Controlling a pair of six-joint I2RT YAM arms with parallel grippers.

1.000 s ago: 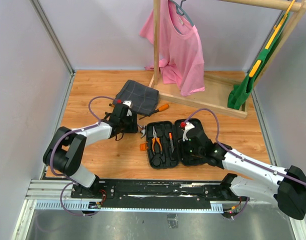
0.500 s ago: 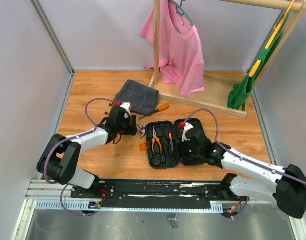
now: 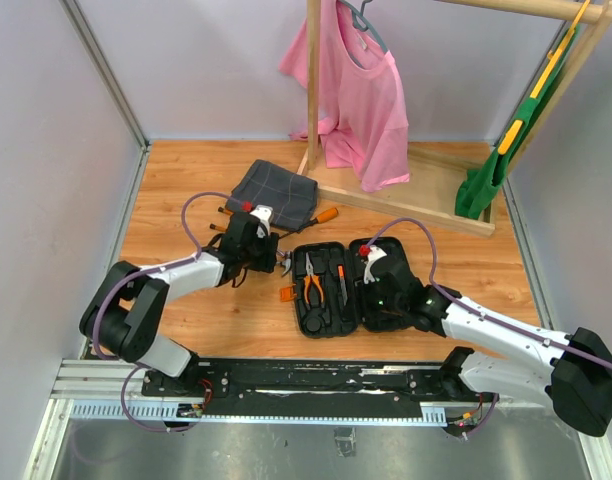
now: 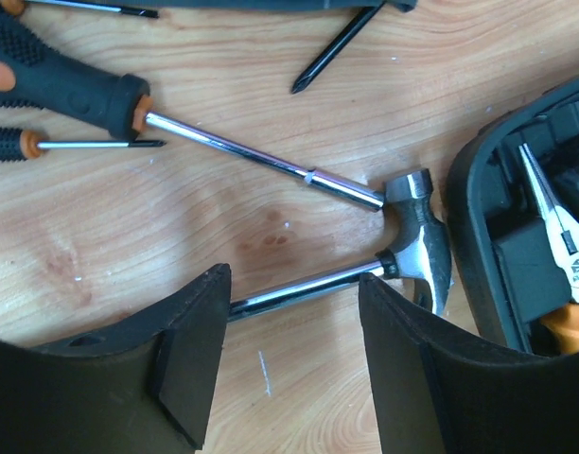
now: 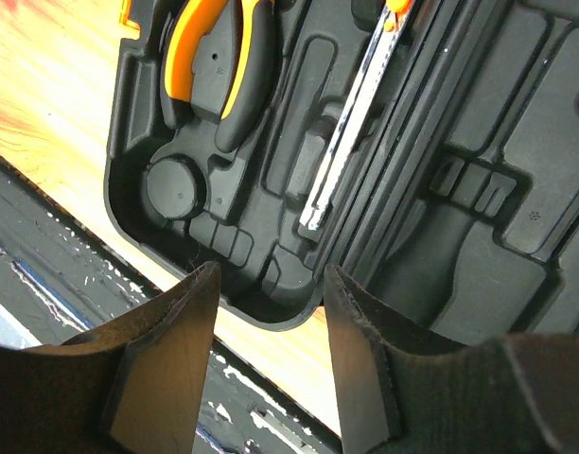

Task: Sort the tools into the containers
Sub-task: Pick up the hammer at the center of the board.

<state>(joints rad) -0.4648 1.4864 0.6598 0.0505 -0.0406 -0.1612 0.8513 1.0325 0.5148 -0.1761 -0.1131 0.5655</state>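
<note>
Left end effector: jaws parted, above the hammer shaft. Right end effector: jaws parted, empty, above the tool case.

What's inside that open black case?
Orange-handled pliers and what looks like a utility knife lie in the left half of the case; its other slots look empty. The right arm hides part of the other half.

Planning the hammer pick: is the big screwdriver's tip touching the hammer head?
Touching. In the left wrist view the big screwdriver lies with its shaft end butted against the head of the hammer, with no gap visible between them.
</note>
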